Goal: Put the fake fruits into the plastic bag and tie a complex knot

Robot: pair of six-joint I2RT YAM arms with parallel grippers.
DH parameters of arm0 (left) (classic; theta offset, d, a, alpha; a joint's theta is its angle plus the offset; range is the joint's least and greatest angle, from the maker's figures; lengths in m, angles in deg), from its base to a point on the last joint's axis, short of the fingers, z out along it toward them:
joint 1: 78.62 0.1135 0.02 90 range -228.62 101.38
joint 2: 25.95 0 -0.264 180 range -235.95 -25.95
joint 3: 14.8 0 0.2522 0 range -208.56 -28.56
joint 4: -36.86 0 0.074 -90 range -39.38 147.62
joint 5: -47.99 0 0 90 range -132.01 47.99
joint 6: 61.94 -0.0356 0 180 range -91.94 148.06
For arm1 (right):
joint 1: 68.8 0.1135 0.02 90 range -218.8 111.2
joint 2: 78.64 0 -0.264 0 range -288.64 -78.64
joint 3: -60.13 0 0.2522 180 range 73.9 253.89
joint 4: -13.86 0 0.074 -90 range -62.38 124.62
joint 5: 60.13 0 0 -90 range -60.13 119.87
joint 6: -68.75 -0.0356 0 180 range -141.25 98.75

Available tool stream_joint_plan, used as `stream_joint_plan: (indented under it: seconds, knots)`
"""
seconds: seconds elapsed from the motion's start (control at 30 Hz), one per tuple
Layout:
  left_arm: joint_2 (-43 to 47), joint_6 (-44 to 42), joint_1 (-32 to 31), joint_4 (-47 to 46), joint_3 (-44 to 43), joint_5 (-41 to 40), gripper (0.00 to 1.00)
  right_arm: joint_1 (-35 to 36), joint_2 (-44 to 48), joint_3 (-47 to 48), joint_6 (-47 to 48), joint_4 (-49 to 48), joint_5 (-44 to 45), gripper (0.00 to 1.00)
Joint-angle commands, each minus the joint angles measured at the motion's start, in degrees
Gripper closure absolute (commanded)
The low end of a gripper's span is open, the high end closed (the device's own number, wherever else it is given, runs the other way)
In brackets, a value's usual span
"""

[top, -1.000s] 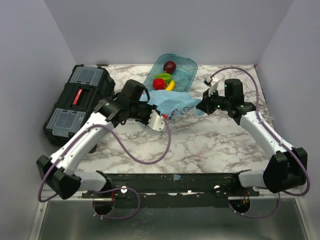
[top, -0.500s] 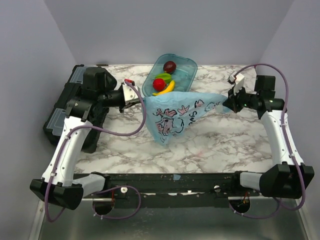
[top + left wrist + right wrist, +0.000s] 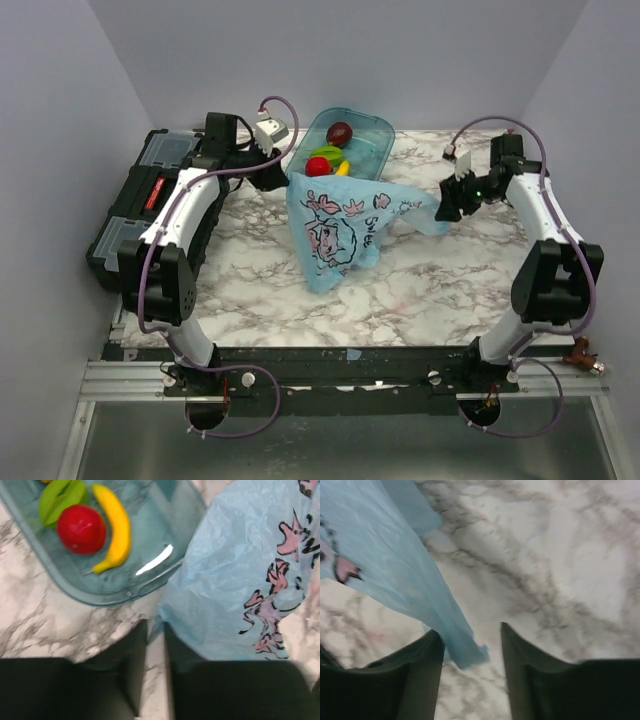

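The plastic bag (image 3: 338, 228), light blue with a pink cartoon print, hangs in the air over the marble table. The fake fruits sit in the clear teal tray (image 3: 372, 128) behind it: a maroon ball (image 3: 339, 132), a green piece (image 3: 325, 154), a red ball (image 3: 318, 167) and a banana (image 3: 342, 169). My left gripper (image 3: 281, 176) is at the bag's left corner. In the left wrist view its jaws (image 3: 156, 625) stand a narrow slot apart, with the bag (image 3: 235, 580) reaching their tips. My right gripper (image 3: 471, 629) is open, and the bag's right corner (image 3: 465, 652) lies loose between its fingers.
A black toolbox (image 3: 150, 200) with clear lid compartments stands along the table's left side. The tray's near rim (image 3: 100, 599) lies just beyond the left gripper. Grey walls close in the back and both sides.
Both grippers were shut on the bag's corners, holding it stretched. Now their jaws have parted, the bag is still in the air, and both arms have moved apart.
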Motion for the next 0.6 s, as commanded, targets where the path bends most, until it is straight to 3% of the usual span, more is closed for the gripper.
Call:
stream_joint_plan:
  seconds: [0.0, 0.07, 0.13, 0.33, 0.43, 0.57]
  knots:
    - [-1.45, 8.6, 1.62, -3.44, -7.11, -13.6, 0.44, -0.88, -7.03, 12.97, -12.92, -13.28, 5.77, 0.21]
    - [-0.6, 8.6, 2.46, -0.76, -7.74, -16.07, 0.23, -0.93, -8.08, 17.87, -16.08, -11.42, 6.33, 0.0]
    - [2.91, 8.09, 3.55, 0.48, -5.06, -17.01, 0.08, -0.9, -5.47, 16.9, -18.31, -9.64, 5.14, 0.0]
    - [19.51, 9.94, 6.56, -0.94, 12.79, -11.52, 0.02, 1.48, 11.38, -5.41, -28.23, -12.21, -5.73, 0.0]
    - [26.14, 12.6, 6.56, -0.62, 20.54, -5.13, 0.02, 8.9, 16.48, -14.1, -32.69, -16.48, -5.27, 0.0]
    - [34.09, 12.28, 4.01, -0.32, 29.96, 2.48, 0.02, 18.94, 16.52, -19.17, -37.21, -23.91, -1.9, 0.0]
